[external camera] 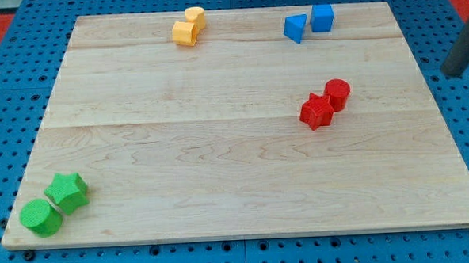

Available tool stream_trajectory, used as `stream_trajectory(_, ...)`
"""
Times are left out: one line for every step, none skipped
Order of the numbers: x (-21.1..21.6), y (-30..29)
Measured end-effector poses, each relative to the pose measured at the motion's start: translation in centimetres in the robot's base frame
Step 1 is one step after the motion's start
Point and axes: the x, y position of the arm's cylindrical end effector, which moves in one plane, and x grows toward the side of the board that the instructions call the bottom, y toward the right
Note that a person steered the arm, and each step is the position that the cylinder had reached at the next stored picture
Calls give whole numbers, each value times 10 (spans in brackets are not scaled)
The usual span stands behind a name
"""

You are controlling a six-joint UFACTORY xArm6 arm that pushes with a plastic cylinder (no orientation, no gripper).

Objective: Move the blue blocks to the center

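Two blue blocks sit near the board's top right: a blue triangular block (295,27) and a blue cube (322,17) just to its right, close together. My rod shows only at the view's right edge, off the board; my tip (454,73) rests over the blue pegboard, far right of and below the blue blocks.
A wooden board (219,148) carries the blocks. Two yellow blocks (187,26) lie at the top, left of centre. A red star-like block (316,111) and a red cylinder (337,92) touch at centre right. A green star block (67,192) and a green cylinder (41,217) sit at bottom left.
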Motion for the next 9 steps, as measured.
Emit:
stream_trajectory(-72, -6)
stream_trajectory(-155, -21)
stream_trajectory(-160, -81)
stream_trajectory(-131, -166)
stream_trajectory(-153, -174)
stream_trajectory(-159, -194)
stream_trajectory(-148, -277)
stream_trajectory(-81, -350)
stream_trajectory(-82, -361)
